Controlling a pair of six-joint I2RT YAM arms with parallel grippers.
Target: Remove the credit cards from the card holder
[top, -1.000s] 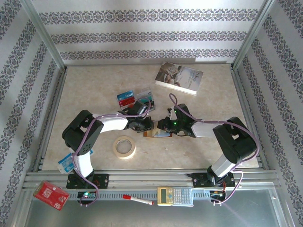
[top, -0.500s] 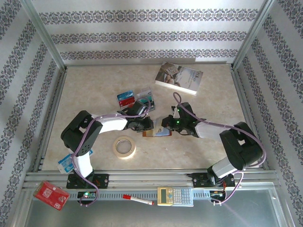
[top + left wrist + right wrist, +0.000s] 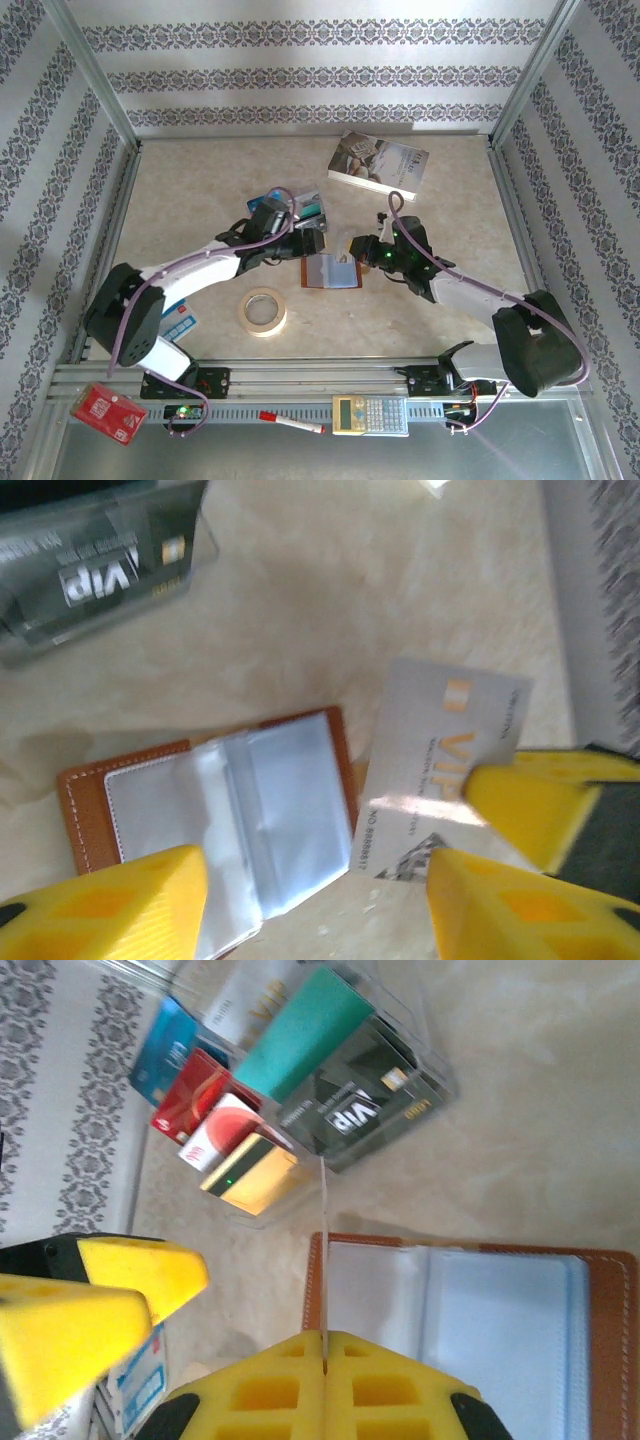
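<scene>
The brown card holder (image 3: 330, 271) lies open on the table, its clear sleeves (image 3: 250, 810) facing up. My right gripper (image 3: 356, 252) is shut on a white credit card (image 3: 440, 755) marked VIP, held just above the holder's right edge. That card is seen edge-on (image 3: 323, 1250) between the shut fingers (image 3: 300, 1380). My left gripper (image 3: 320, 910) hangs open over the holder's back left corner with nothing between its fingers. More credit cards (image 3: 285, 208) stand in a clear plastic box behind the holder: teal (image 3: 300, 1035), grey (image 3: 360, 1110), red (image 3: 195, 1090), blue (image 3: 165, 1045) and gold (image 3: 250, 1175).
A pale book (image 3: 380, 165) lies at the back right. A tape roll (image 3: 263, 311) sits in front of the holder. A blue-and-white packet (image 3: 180, 322) lies near the left arm. On the front rail are a red packet (image 3: 107, 412), a marker (image 3: 292, 423) and a calculator (image 3: 370, 414).
My left gripper has opened and its arm has stretched out. My right gripper has closed on the white card and drawn it off the holder, which now lies open.
</scene>
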